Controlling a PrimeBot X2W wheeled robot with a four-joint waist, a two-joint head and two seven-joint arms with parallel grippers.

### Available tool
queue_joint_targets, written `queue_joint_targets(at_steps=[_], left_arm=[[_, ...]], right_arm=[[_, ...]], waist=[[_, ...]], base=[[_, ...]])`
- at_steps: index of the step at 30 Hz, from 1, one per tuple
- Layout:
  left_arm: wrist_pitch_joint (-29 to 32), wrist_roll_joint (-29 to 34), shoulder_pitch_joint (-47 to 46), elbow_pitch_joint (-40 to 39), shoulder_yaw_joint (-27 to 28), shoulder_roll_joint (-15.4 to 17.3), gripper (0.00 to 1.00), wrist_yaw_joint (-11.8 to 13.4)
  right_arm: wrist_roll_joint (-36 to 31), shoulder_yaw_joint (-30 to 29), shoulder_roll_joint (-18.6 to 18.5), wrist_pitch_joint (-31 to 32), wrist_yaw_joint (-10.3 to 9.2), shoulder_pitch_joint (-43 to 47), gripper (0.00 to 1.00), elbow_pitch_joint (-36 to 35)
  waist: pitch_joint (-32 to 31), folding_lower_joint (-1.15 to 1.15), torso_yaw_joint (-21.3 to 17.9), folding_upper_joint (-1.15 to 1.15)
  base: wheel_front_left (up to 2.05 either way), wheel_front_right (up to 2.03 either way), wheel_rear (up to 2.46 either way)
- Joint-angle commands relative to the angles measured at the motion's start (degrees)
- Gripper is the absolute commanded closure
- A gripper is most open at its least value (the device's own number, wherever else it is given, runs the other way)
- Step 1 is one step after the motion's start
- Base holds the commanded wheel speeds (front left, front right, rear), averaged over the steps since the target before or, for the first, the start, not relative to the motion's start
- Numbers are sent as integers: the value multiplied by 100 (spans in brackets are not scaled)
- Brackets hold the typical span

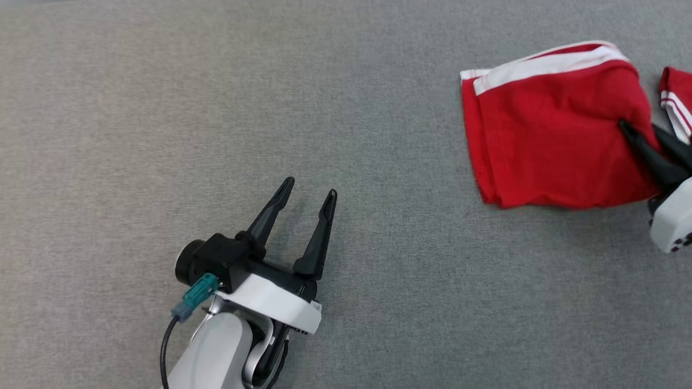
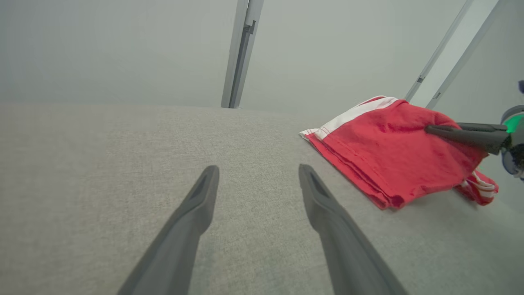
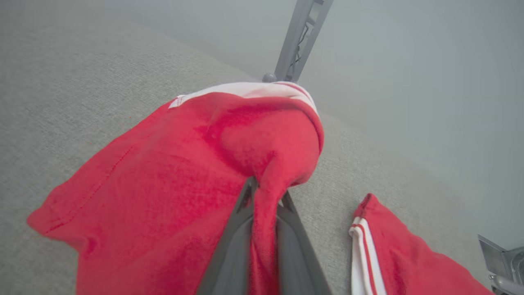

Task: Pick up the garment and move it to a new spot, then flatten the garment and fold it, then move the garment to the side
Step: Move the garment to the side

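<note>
Left arm: the pale forearm enters at the lower left of the head view. The left gripper (image 1: 310, 187) sits low over the table (image 1: 162, 108), fingers pointing up and slightly right. Its jaws are spread wide with nothing between them, well apart from the garment (image 1: 551, 135).

Right arm: it enters at the right edge, fingers angled up-left. The right gripper (image 3: 267, 190) is drawn together, clamped on a raised fold of red cloth.

Garment: red with a white band, folded, at the table's upper right. A striped part lies just beside it.
</note>
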Motion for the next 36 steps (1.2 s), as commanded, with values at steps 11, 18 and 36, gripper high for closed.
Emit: queue_joint_targets(at_steps=[11,18,36], left_arm=[[-21,235,-922,187,-305,30,0,-180],[32,179,-1208,381,-679,19,0,-299],[42,94,-1248,433,-848,118,0,-257]], right_arm=[[-357,-754,-1368,325,-3,14,100,-1038],[-293,-1785,-2269,546,-3,529,100,-1205],[-353,-3743,-2764,744,-3,2487,100,-610]], waist=[[1252,0,-756,0],[1609,0,-718,0],[1844,0,-289,0]], base=[[0,0,0],[0,0,0],[0,0,0]])
